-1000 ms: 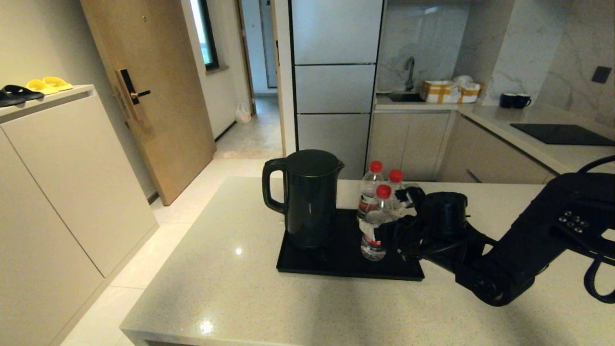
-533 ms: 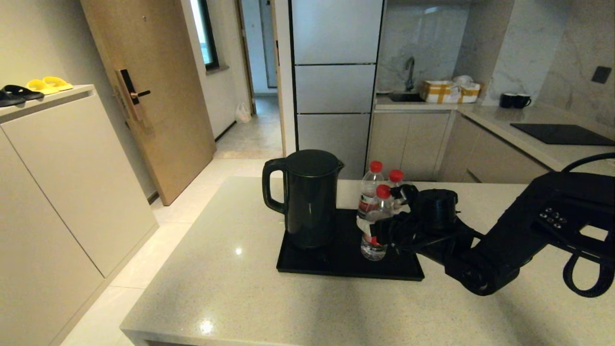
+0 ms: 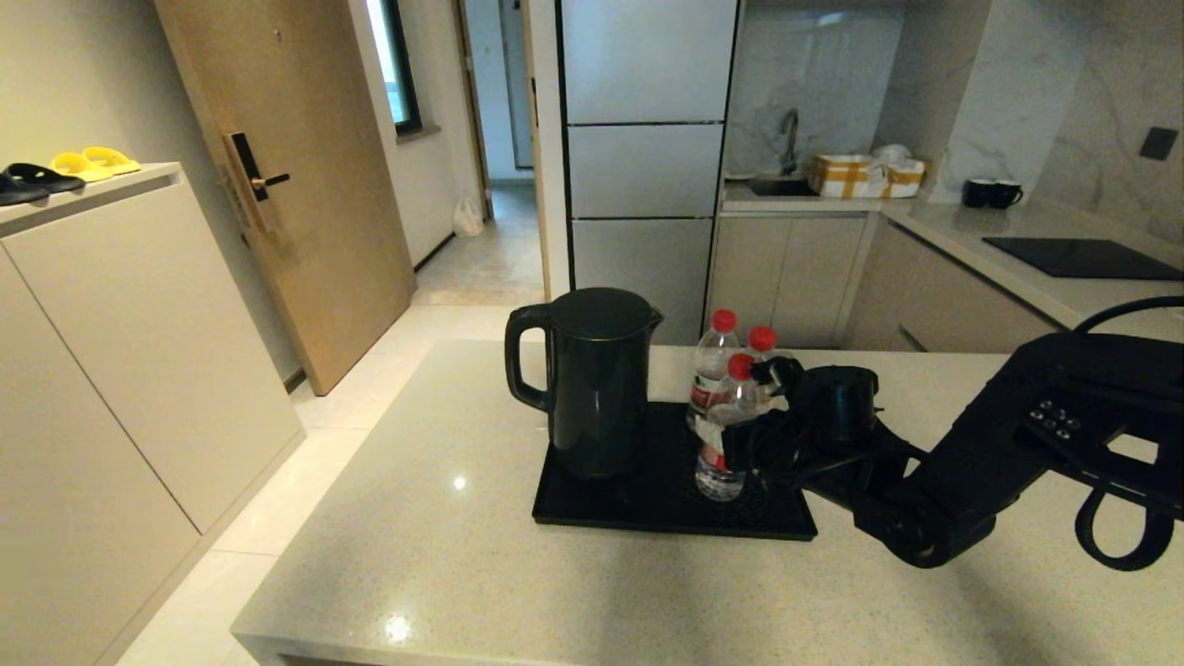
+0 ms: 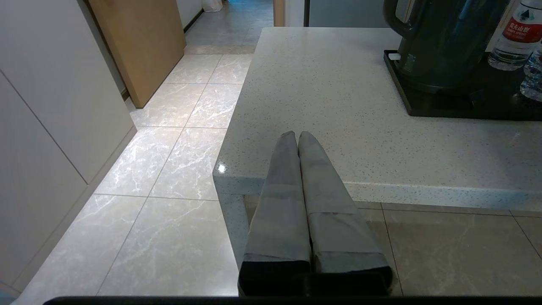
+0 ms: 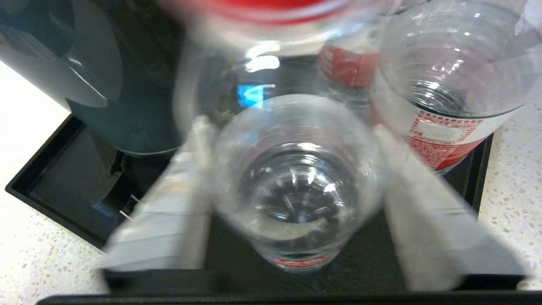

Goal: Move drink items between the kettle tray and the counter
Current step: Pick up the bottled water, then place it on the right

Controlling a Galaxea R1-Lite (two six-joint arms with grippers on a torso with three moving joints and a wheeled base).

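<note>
Bottles first: three small clear plastic water bottles with red caps stand at the right end of the flat black rectangular tray [image 3: 610,513], centre of the head view, on the light beige speckled stone surface [image 3: 444,555]. The right claw [image 3: 740,449] reaches in from the right edge of the frame, its pale fingers [image 5: 173,199] set either side of the nearest bottle [image 3: 726,435] — closing on its body, though whether they grip it firmly cannot be told. The other two bottles [image 3: 710,365] stand just behind. A tall matte black kettle [image 3: 587,379] sits on the tray's left half. The left claw [image 4: 298,140] hangs pinched together off the surface's near edge.
</note>
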